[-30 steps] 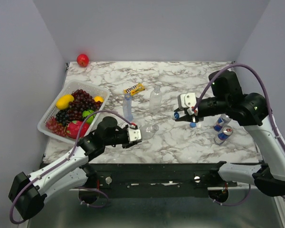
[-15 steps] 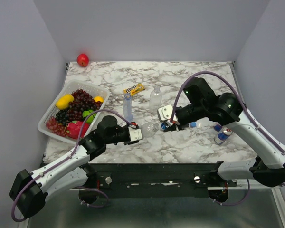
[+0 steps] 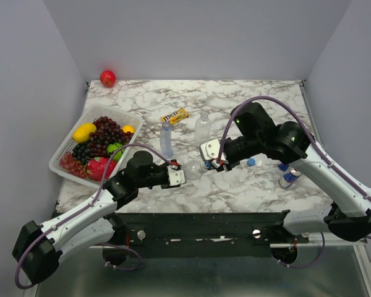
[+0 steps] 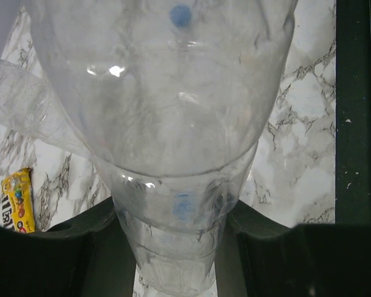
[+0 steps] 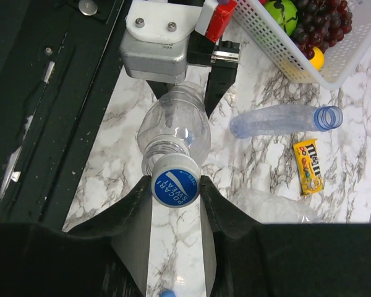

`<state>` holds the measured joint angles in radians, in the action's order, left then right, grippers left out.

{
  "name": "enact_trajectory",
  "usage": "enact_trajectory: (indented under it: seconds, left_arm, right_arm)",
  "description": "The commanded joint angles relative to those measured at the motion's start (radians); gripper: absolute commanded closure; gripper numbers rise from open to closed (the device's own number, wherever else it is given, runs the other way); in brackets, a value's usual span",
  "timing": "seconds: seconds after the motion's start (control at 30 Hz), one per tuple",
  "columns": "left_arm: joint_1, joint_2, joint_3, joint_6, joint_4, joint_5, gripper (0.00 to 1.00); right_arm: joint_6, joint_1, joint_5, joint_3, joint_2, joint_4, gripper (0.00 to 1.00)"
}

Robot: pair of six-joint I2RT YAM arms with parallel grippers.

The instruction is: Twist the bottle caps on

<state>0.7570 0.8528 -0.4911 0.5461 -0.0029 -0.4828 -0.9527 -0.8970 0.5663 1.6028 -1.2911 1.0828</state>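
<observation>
**A blue cap (image 5: 175, 187) is held at the mouth of a clear bottle (image 5: 173, 130) gripped from both ends over a marble table (image 3: 247, 192).**

The cap is pinched between the fingers of the right gripper (image 3: 212, 164), which is closed on it, and is set against the bottle's open end. The bottle is held on its side, and its other end is clamped in the left gripper (image 3: 178, 174), whose fingers are pressed against its clear wall. A 2nd cap (image 3: 252, 162) is seen lying on the table just right of the right gripper. Behind, a slim bottle (image 3: 166, 139) with its mouth open and a wider bottle (image 3: 202, 129) are stood upright near a candy pack (image 3: 175, 116). A fruit basket (image 3: 67, 141) is set at the left. 2 cans (image 3: 289, 179) are partly hidden by the right arm.
</observation>
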Motion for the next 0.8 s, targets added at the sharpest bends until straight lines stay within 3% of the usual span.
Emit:
enact_trajectory:
  seconds: [0.0, 0.3, 0.77]
  left_arm:
    - [0.005, -0.003, -0.001, -0.026, 0.064, 0.001, 1.0]
    - [0.007, -0.015, 0.04, -0.103, 0.139, 0.006, 1.0]
    - [0.005, -0.012, 0.077, -0.138, 0.273, -0.022, 1.0]
  right_arm:
    - [-0.086, -0.013, 0.004, 0.045, -0.05, 0.104, 0.73]
    - [-0.129, -0.013, 0.017, 0.077, -0.079, 0.209, 0.73]
    - [-0.014, -0.013, -0.014, 0.069, -0.109, 0.166, 0.72]
